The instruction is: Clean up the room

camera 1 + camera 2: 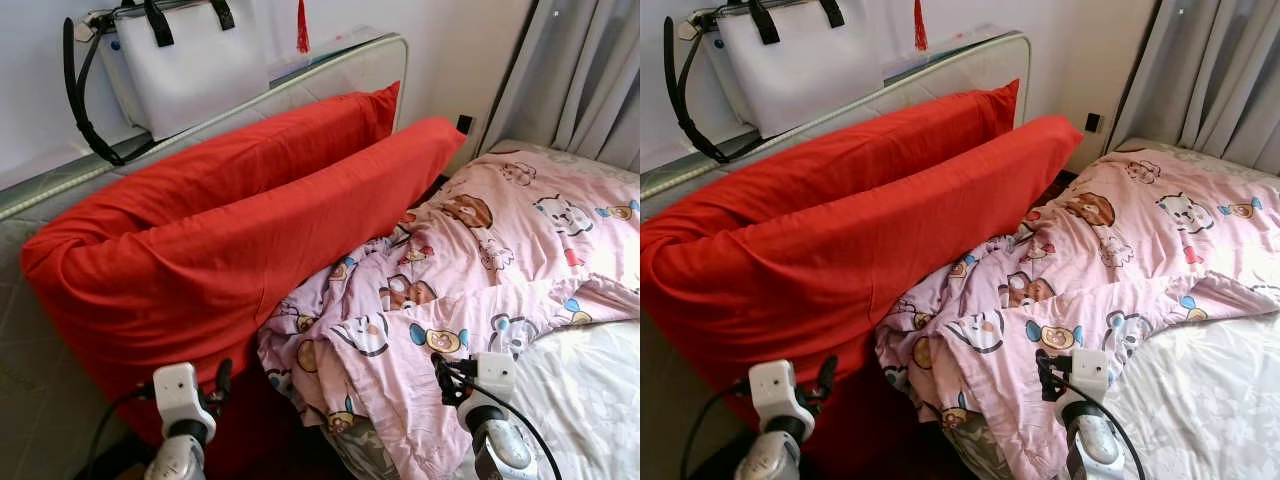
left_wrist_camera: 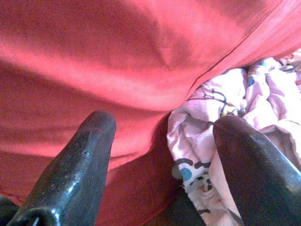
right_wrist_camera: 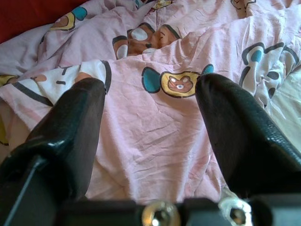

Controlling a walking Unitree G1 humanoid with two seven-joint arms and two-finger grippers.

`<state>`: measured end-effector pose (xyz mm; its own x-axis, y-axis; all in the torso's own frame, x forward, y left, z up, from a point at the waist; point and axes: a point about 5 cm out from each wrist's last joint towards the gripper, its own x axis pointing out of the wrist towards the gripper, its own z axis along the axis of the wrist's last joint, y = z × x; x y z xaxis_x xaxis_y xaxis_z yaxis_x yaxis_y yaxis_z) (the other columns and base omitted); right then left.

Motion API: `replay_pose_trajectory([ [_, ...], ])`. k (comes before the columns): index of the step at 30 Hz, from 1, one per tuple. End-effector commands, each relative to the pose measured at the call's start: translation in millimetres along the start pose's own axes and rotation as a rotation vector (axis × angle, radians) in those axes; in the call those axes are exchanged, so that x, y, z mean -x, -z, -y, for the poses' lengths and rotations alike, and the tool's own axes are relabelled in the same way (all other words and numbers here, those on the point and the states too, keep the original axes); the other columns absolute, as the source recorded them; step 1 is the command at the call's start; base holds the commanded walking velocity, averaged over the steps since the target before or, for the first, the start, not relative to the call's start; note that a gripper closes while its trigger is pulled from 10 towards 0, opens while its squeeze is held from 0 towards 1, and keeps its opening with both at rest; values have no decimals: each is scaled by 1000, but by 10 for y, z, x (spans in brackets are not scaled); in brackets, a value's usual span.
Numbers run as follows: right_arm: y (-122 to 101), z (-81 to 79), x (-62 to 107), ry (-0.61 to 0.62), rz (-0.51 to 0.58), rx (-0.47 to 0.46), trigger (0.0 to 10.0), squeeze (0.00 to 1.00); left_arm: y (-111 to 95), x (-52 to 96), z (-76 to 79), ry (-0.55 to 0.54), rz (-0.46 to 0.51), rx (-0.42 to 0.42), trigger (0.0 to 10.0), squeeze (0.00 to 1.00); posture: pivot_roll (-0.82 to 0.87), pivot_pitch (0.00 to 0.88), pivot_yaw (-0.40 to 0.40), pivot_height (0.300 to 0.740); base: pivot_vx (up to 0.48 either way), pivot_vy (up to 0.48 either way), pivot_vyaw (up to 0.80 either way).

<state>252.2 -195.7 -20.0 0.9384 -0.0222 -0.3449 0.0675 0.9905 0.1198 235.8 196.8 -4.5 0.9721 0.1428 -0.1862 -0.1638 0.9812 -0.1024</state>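
Note:
A crumpled pink quilt (image 1: 470,290) with cartoon animals lies across the bed, its bunched edge hanging off the side nearest me. One long red cushion (image 1: 250,230), folded double, leans against the padded headboard (image 1: 360,60) to the left of the quilt. My left gripper (image 2: 162,136) is open, low by the bottom edge of the red cushion where it meets the quilt, with nothing between its fingers (image 2: 80,165). My right gripper (image 3: 150,89) is open just above the quilt's near fold, its fingers (image 3: 240,127) apart and holding nothing.
A white handbag (image 1: 190,60) with black straps sits on top of the headboard against the wall. A white sheet (image 1: 590,400) shows on the bed at the lower right. Grey curtains (image 1: 590,70) hang at the far right. A red tassel (image 1: 302,28) hangs on the wall.

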Motion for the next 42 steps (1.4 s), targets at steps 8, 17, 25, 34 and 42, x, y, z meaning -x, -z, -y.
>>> replay_pose_trajectory([
  [8,-110,-68,-68,-30,30,24,10000,0,-104,-15,54,-20,28,-1,10000,0,-57,30,-1,710,0,0,0],
  [17,-115,-123,-73,-45,39,22,10000,0,-136,-14,80,-25,24,13,10000,0,-46,64,-10,695,0,0,0],
  [25,-104,-120,-75,-60,23,28,10000,0,-131,-9,45,-31,13,18,10000,0,-45,69,-21,670,0,0,0],
  [34,-88,-133,-74,-62,13,33,10000,0,-105,13,-23,-45,4,21,10000,0,-30,28,-30,670,0,0,0],
  [42,-60,-212,-93,-99,-23,61,10000,0,-127,-16,-63,-35,5,10,10000,0,-14,34,-35,655,0,0,0],
])
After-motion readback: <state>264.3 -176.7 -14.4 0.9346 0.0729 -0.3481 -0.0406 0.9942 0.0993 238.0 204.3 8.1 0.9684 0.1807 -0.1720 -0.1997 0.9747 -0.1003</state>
